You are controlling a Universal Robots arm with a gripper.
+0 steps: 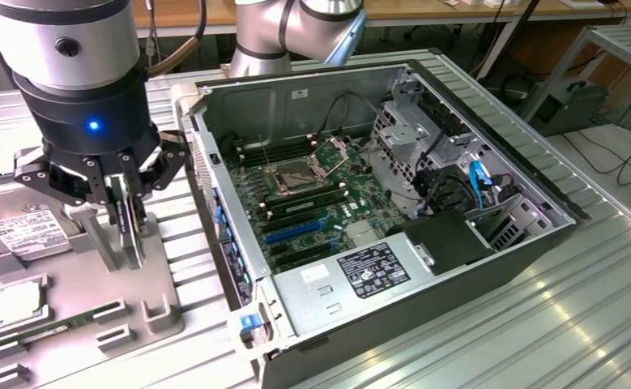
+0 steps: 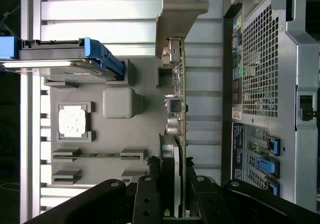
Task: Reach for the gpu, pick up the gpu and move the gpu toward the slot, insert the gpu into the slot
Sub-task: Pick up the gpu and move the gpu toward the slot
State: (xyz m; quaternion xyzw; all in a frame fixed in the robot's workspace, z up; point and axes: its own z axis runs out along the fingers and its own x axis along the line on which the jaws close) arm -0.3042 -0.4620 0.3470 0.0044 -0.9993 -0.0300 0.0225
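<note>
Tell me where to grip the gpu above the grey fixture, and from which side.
Pinch the gpu across its flat faces at the upper edge, coming down from above; it now hangs above the grey fixture. The claw is shut on it there.

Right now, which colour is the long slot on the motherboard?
The slot is blue; the exterior view shows it best.
</note>
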